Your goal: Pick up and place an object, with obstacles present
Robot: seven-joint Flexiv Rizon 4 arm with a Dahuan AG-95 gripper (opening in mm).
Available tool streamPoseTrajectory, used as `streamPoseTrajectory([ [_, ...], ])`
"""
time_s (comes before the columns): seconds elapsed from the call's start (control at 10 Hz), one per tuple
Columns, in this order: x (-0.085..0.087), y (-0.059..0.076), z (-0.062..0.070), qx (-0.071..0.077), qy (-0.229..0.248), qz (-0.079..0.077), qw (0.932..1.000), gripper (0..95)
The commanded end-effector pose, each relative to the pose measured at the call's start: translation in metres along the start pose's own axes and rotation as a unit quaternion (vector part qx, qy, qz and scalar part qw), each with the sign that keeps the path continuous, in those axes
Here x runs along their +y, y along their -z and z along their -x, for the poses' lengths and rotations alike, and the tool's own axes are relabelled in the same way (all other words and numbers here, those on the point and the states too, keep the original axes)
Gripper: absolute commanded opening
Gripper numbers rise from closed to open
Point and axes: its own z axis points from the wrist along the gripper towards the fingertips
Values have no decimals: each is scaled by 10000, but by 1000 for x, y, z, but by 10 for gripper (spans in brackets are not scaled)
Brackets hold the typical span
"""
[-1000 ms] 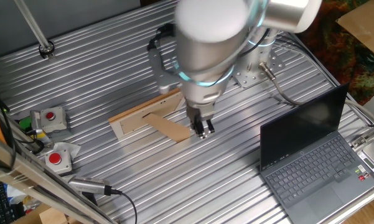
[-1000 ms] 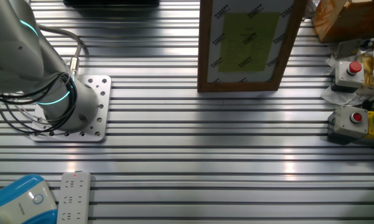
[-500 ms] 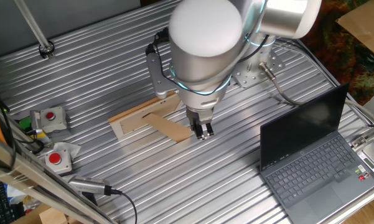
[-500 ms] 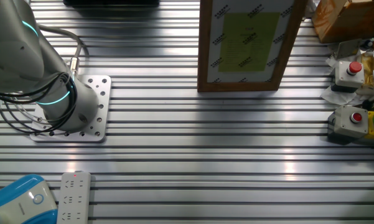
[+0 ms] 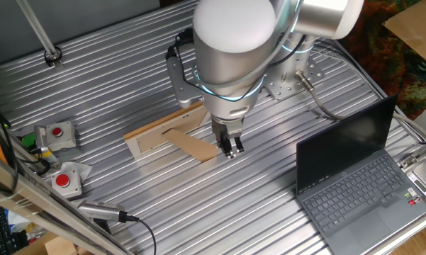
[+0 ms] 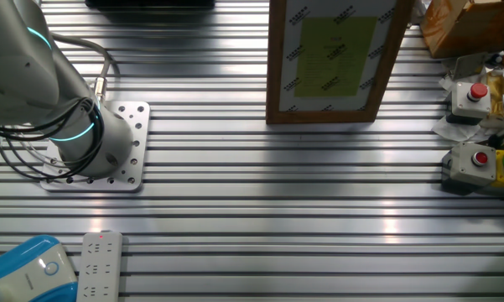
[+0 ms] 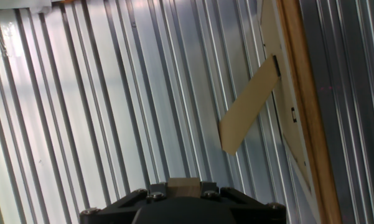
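Observation:
In the hand view a small light-tan wooden block [image 7: 182,185] sits between the fingers of my gripper [image 7: 182,188], which is shut on it above the ribbed metal table. In one fixed view my gripper [image 5: 230,149] hangs just right of the brown stand flap [image 5: 196,147] of the upright light-wood picture frame [image 5: 156,131]; the block is too small to make out there. The frame [image 7: 299,106] and its flap [image 7: 249,106] lie ahead and to the right in the hand view. The other fixed view shows the frame [image 6: 331,113] but not the gripper.
An open dark grey laptop [image 5: 354,177] stands at the right. Two red-button boxes [image 5: 57,133] [image 5: 65,179] sit at the left edge. The arm's base [image 6: 92,143], a power strip [image 6: 101,264] and a blue device [image 6: 29,268] show in the other fixed view.
The arm's upper joints have shifted slightly to the left. The gripper stays beside the stand flap, still shut on the block.

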Motion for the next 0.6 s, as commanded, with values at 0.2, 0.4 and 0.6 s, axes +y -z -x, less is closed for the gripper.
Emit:
streamPoseTrajectory([
  [0.2,0,0,0,-77,-15,216,9997,0],
  [0.4,0,0,0,-50,-129,326,9994,0],
  [0.6,0,0,0,-36,-198,381,9991,0],
])
